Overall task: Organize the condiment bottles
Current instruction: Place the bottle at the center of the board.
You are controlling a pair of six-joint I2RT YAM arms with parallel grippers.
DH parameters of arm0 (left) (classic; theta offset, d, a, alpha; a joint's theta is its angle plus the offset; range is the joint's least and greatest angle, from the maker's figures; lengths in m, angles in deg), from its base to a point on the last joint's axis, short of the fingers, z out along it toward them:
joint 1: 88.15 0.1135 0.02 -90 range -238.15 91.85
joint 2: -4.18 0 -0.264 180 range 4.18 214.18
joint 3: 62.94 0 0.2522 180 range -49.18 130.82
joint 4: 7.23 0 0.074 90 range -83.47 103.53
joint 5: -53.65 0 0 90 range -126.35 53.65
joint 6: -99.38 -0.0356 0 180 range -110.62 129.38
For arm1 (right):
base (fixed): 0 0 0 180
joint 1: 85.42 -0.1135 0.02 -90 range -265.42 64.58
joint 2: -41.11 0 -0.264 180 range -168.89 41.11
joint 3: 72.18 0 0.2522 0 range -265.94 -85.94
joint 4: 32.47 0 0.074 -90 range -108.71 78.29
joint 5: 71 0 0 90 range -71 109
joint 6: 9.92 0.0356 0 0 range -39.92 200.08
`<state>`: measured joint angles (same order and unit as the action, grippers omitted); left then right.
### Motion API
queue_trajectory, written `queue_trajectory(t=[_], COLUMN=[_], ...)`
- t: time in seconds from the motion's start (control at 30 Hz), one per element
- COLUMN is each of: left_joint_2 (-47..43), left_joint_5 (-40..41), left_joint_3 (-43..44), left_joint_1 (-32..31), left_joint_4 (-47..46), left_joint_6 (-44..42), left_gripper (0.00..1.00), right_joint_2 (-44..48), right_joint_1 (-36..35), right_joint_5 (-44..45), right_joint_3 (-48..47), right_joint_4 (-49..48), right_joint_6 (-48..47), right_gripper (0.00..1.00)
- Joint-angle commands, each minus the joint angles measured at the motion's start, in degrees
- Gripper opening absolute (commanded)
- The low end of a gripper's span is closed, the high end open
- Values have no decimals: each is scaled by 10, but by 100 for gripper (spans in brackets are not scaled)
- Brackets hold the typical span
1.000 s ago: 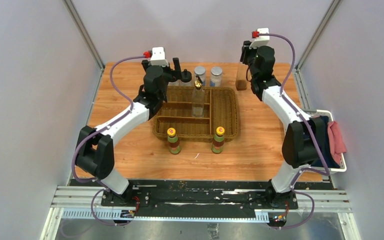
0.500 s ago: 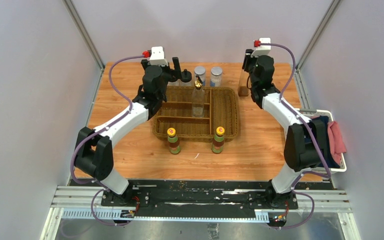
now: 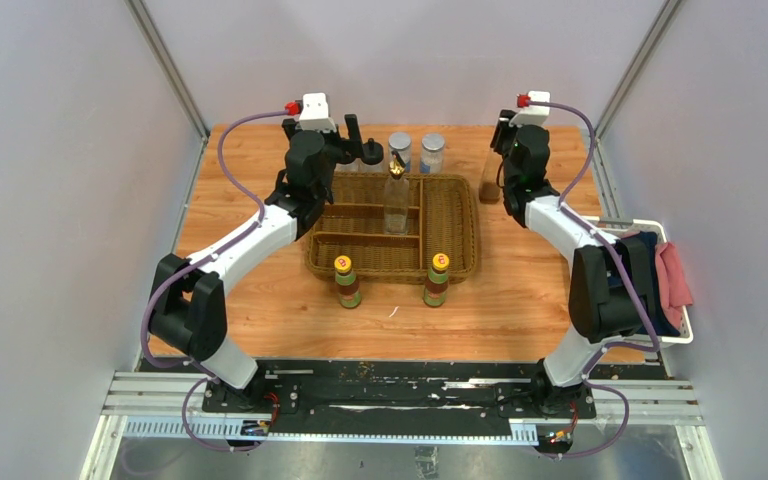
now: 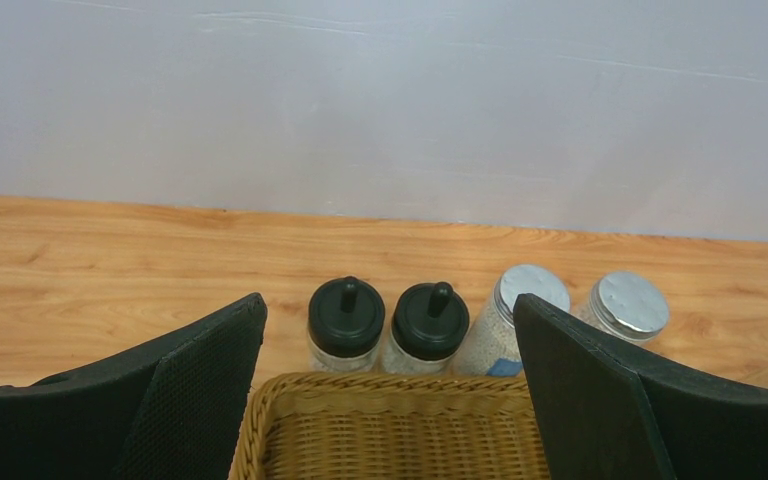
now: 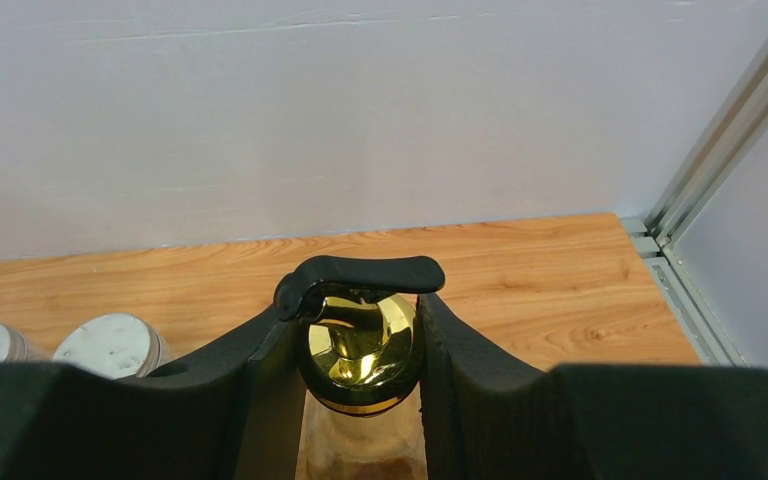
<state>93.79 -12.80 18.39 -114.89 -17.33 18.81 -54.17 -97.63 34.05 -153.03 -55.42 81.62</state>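
Condiment bottles [image 3: 437,285] are grouped in and around a wicker basket [image 3: 460,235] at the centre of a wooden table [image 3: 260,300].

- **Front:** Two yellow-capped bottles [image 3: 347,282] [image 3: 436,278] stand upright on the table just before the basket's near rim, apart from each other.
- **Back:** Two black-capped bottles [image 4: 346,318] [image 4: 429,320] and two grey-lidded jars [image 4: 532,290] [image 4: 631,303] form a row just behind the far rim, side by side.
- **Inside:** One gold-topped bottle [image 3: 397,195] stands upright in the basket's far half; which compartment cannot be told.
- **Left gripper:** The left gripper [image 4: 388,305] hovers over the basket's far-left corner. Its jaws are spread wide and grasp nothing, and the black-capped pair shows between the fingers [image 4: 200,390].
- **Right gripper:** The right gripper [image 5: 357,320] is clenched on the neck of a second gold-topped bottle [image 5: 360,365], just beneath its black spout lever [image 5: 360,272].
- **Held bottle:** This bottle sits just outside the basket's far-right corner. Whether its base touches the table cannot be told.
- **Table edge:** A white bin [image 3: 685,335] holding cloths [image 3: 672,280] sits at the table's right edge.
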Motion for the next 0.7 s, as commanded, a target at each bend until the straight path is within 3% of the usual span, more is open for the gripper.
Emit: queue_trajectory(t=[0.0,0.67], left_joint_2=[0,5], left_joint_5=[3,4], left_joint_3=[0,-2], left_joint_1=[1,1], left_joint_4=[-3,-3], left_joint_6=[-6,2], left_gripper=[100,100], right_joint_2=[28,30], right_joint_1=[10,15], right_joint_5=[26,20], right_joint_3=[14,42], right_joint_4=[-92,-104], right_joint_6=[18,14], right_gripper=[0,0])
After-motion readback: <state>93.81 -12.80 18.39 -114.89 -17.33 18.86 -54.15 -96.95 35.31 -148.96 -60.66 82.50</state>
